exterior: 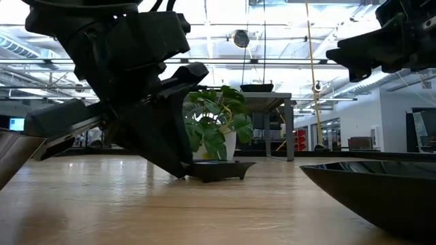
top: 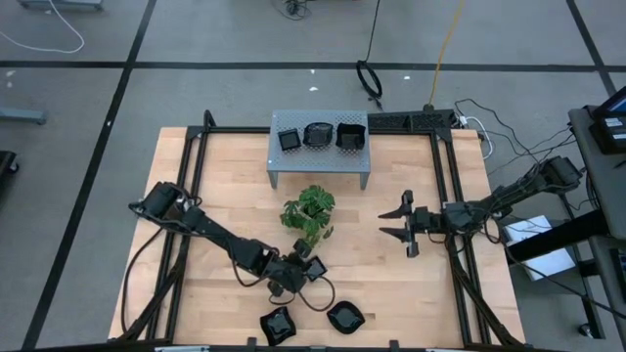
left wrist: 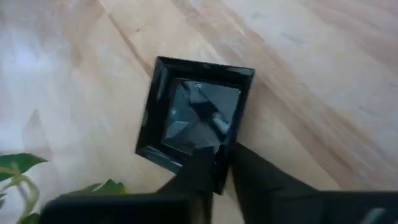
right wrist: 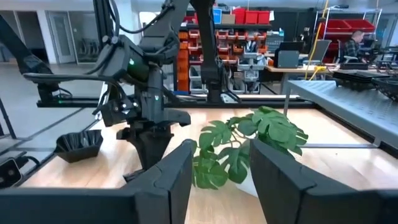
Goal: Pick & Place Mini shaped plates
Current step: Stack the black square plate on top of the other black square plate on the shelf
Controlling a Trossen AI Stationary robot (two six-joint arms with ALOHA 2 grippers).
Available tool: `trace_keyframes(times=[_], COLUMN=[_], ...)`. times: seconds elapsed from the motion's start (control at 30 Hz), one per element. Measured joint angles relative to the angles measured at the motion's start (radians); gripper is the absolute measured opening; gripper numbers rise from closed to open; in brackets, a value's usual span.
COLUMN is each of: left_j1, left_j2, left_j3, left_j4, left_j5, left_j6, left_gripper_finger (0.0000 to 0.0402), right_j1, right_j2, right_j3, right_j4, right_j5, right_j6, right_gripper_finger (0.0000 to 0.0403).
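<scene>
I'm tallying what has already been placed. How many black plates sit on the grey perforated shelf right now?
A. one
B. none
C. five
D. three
D: the high view shows three mini plates in a row on the grey shelf: a square plate, a round plate and a dark plate at the end nearest the right arm.

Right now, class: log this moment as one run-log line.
left gripper: fingers closing on square plate rim | right gripper: open, waiting beside plant
</scene>
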Motion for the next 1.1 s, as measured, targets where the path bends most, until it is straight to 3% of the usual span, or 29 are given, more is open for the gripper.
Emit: trace_keyframes(times=[0.13,0.53,0.7,0.87,1.0,1.1], left_j1=[0.002,-0.014,-0.014,0.008,0.058,0.129], left_j2=[0.000,-0.077,-0.181,-0.314,-0.413,-0.473], left_j3=[0.000,-0.001,-0.001,-0.001,-0.001,-0.001], left_j4=[0.000,0.028,0.061,0.069,0.064,0.064], left_j5=[0.050,0.038,-0.072,-0.251,-0.377,-0.412], left_j6=[-0.006,0.052,0.028,0.004,0.041,0.056], left_gripper_finger=[0.0009,0.0012,0.0006,0.0013,0.0006,0.0008], right_j1=[0.000,0.000,0.000,0.000,0.000,0.000], right_j2=[0.000,0.000,0.000,0.000,0.000,0.000], right_j3=[-0.001,-0.003,-0.003,-0.003,-0.003,-0.003], right_j4=[0.003,0.006,-0.031,-0.084,-0.090,-0.090], right_j5=[-0.001,0.004,-0.001,-0.001,-0.002,-0.001], right_j6=[0.005,0.055,0.056,0.097,0.119,0.110], right_gripper_finger=[0.0144,0.0142,0.0143,0.0143,0.0143,0.0142])
